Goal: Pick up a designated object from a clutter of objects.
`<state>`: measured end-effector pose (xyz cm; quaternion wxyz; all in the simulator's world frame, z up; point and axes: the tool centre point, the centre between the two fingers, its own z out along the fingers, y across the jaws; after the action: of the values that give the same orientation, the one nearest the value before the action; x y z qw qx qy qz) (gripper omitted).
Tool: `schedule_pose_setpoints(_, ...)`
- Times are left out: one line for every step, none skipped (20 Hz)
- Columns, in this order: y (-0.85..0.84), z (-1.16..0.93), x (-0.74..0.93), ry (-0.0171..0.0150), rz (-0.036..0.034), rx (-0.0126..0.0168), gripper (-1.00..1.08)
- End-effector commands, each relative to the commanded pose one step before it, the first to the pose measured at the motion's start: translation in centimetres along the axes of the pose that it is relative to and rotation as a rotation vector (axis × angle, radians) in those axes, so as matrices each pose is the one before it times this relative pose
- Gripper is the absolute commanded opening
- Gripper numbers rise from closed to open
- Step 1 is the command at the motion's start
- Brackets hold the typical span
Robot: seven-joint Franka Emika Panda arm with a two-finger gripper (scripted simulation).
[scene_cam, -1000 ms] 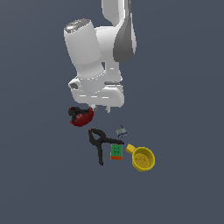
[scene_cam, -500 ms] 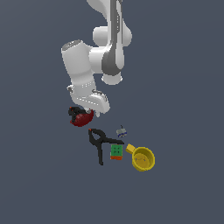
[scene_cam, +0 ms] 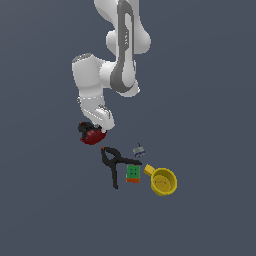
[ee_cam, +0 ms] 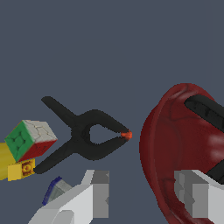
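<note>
The dark red glossy bowl (scene_cam: pixel 92 136) lies at the exterior view's left end of the clutter, with a black clamp (ee_cam: pixel 206 110) resting inside it. My gripper (scene_cam: pixel 97 130) is down right over the bowl. In the wrist view the gripper (ee_cam: pixel 146 194) is open and the bowl (ee_cam: pixel 168 144) has its near rim between the two fingers: the inner finger (ee_cam: pixel 194 192) sits inside the bowl, and the outer finger (ee_cam: pixel 99 192) stands apart from the wall.
A second black clamp (scene_cam: pixel 115 163) with a red tip lies just beside the bowl. Beyond it are the green-orange cube (scene_cam: pixel 132 173), the yellow mug (scene_cam: pixel 164 181) and a tiny grey-blue piece (scene_cam: pixel 139 149).
The arm has swung toward the exterior view's left and dropped lower, bringing the gripper down onto the red bowl. The objects have not moved.
</note>
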<state>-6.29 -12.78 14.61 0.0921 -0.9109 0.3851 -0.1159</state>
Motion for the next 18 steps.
schedule_pose_setpoints(0.877, 0.224, -0.066, 0.01131, 0.02631, -0.00617, 0.28)
schedule_pose_setpoints(0.233, 0.059, -0.016, 0.00272, 0.0067, -0.00179, 0.28)
schedule_pose_setpoints(0.183, 0.045, -0.012, 0.00213, 0.00522, -0.00143, 0.28)
schedule_pose_setpoints(0.13, 0.032, -0.009, 0.00152, 0.00371, -0.00104, 0.28)
schedule_pose_setpoints(0.078, 0.019, -0.005, 0.00092, 0.00223, -0.00063, 0.28)
schedule_pose_setpoints(0.027, 0.006, -0.001, 0.00031, 0.00076, -0.00021, 0.28)
schedule_pose_setpoints(-0.128, -0.026, 0.003, -0.00232, -0.00417, 0.00089, 0.28)
schedule_pose_setpoints(0.0, 0.017, -0.002, 0.0, 0.0, 0.0, 0.28)
schedule_pose_setpoints(0.0, 0.052, -0.005, 0.0, 0.0, 0.0, 0.28)
schedule_pose_setpoints(0.0, 0.086, -0.008, 0.0, 0.0, 0.0, 0.28)
schedule_pose_setpoints(0.017, 0.122, 0.001, 0.00013, 0.00042, -0.00022, 0.28)
schedule_pose_setpoints(0.017, 0.156, -0.002, 0.00014, 0.00041, -0.00022, 0.28)
schedule_pose_setpoints(0.017, 0.191, -0.004, 0.00015, 0.00041, -0.00022, 0.28)
schedule_pose_setpoints(-0.001, 0.227, -0.018, 0.0, 0.0, 0.0, 0.28)
schedule_pose_setpoints(0.029, 0.26, 0.001, 0.00029, 0.00071, -0.00036, 0.28)
schedule_pose_setpoints(0.015, 0.297, -0.008, 0.00018, 0.00042, -0.00018, 0.28)
schedule_pose_setpoints(0.022, 0.296, -0.001, 0.00026, 0.0006, -0.00022, 0.28)
schedule_pose_setpoints(0.014, 0.262, -0.002, 0.00019, 0.00044, -0.0001, 0.28)
